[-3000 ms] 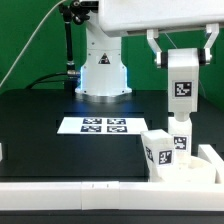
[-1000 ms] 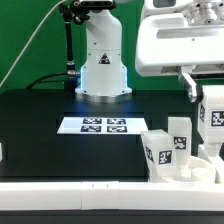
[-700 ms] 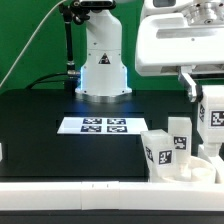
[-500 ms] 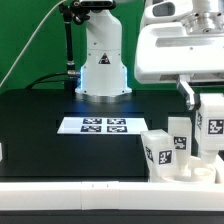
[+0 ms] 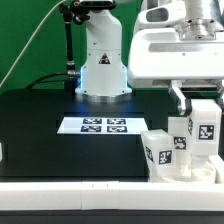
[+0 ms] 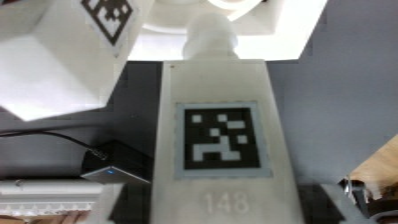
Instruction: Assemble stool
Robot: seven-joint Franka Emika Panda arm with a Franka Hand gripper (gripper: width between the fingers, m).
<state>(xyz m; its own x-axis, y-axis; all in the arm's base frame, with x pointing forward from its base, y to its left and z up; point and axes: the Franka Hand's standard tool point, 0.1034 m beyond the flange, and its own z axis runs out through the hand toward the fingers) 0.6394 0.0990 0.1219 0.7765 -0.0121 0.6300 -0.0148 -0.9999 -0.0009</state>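
**Tagged leg held upright above the stool parts**

Nearest the exterior camera, a long white wall strip (image 5: 100, 195) crosses the front edge of the black surface (image 5: 40, 120). Just behind it, toward the exterior view's right, the seat (image 5: 190, 172) lies mostly hidden by two upright legs standing on it: a front leg (image 5: 157, 152) and a second leg (image 5: 179, 138), each showing a black-and-white tag. The seat's far rim is hidden behind the legs.

Above them the pincer (image 5: 195, 98) is clenched on a third leg (image 5: 205, 127), its long axis vertical and its tag facing the camera. One dark finger (image 5: 178, 98) shows fully; the other is partly cut off at the right frame edge.

In the wrist view this held leg (image 6: 221, 130) fills the frame lengthwise, narrowing to a peg at its far end. Beneath its tag faint raised digits seem to read "148", though they are blurred.

Farther back the marker board (image 5: 97, 126) lies flat, and behind it stands the arm's white base (image 5: 102, 70).
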